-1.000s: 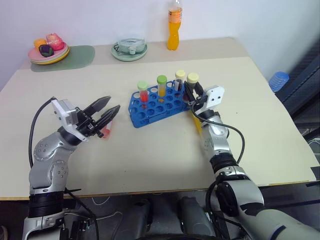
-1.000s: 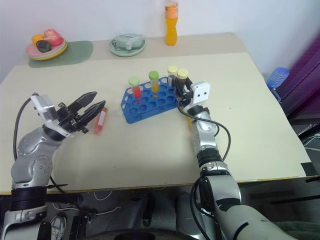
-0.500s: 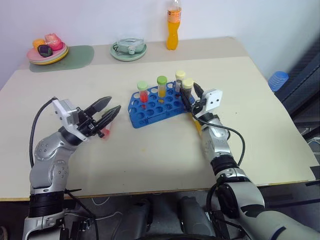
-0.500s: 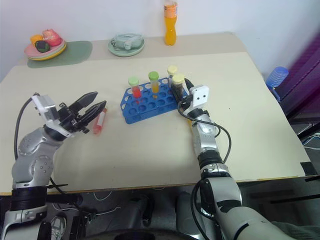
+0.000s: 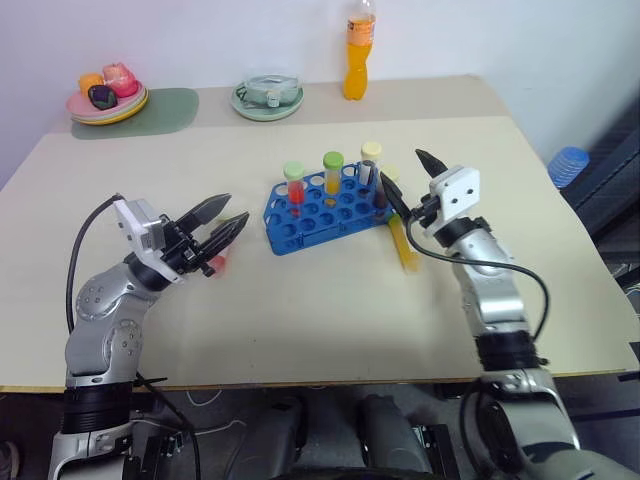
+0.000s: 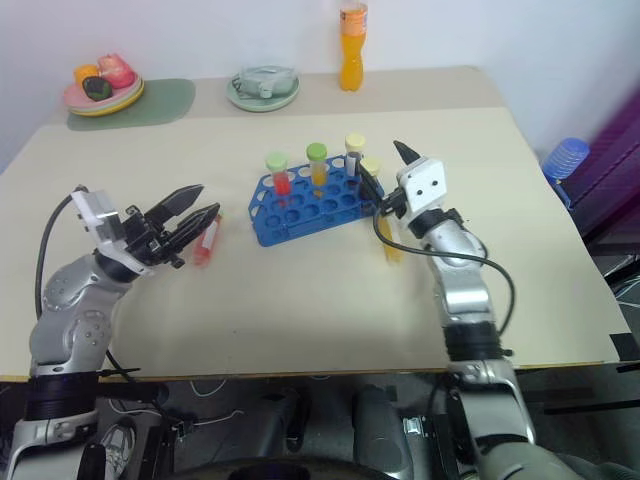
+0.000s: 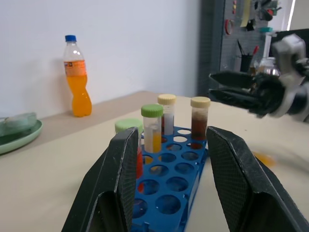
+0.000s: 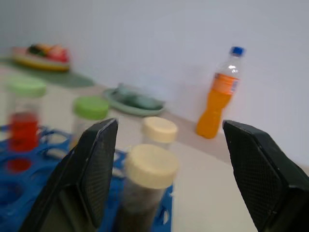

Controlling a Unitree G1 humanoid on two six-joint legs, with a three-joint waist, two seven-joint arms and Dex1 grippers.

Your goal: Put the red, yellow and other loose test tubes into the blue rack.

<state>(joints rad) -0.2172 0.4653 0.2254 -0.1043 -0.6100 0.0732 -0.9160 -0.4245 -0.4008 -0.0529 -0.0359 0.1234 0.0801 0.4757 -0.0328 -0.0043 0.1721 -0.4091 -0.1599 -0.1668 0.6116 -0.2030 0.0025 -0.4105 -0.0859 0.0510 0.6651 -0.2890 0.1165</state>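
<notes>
Blue rack (image 5: 325, 203) holds 4 tubes; right hand (image 5: 408, 180) spread, left hand (image 5: 228, 218) parted, both empty.

Four capped tubes (image 7: 166, 114) (upright) in blue rack (image 7: 170, 170)

The beige tabletop (image 5: 300, 310) carries the blue rack (image 5: 322, 205) near its middle, a red tube (image 5: 217, 262) lying to the rack's left, a yellow tube (image 5: 404, 245) (lying flat) just right of it.

At the far edge: orange bottle (image 5: 356, 60), green dish (image 5: 268, 98), a plate (image 5: 105, 100) on a green mat (image 5: 165, 106).
</notes>
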